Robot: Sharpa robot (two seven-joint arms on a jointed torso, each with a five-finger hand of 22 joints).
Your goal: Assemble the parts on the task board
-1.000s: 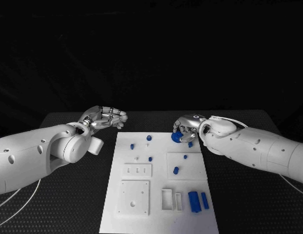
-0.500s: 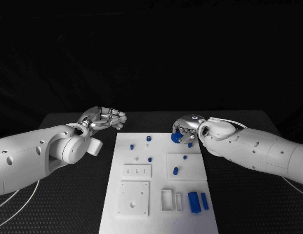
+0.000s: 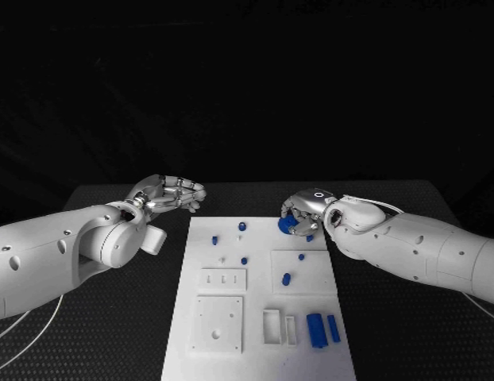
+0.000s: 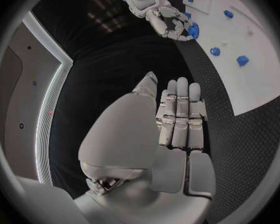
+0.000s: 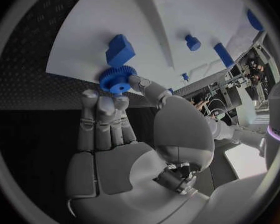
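The right hand [image 3: 302, 211] pinched a small blue toothed plastic gear [image 5: 117, 79] by its rim over the far right corner of the white task board [image 3: 259, 317]; it looked light, rigid, best gripped across the teeth; the left hand [image 3: 169, 193] hovered over the black worktop [image 3: 121, 317], fingers together, holding nothing.

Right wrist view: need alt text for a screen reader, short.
The right hand holds a blue gear at its fingertips, over the corner of the white task board. A blue block sits on the board just beyond the gear, with smaller blue parts farther along it.
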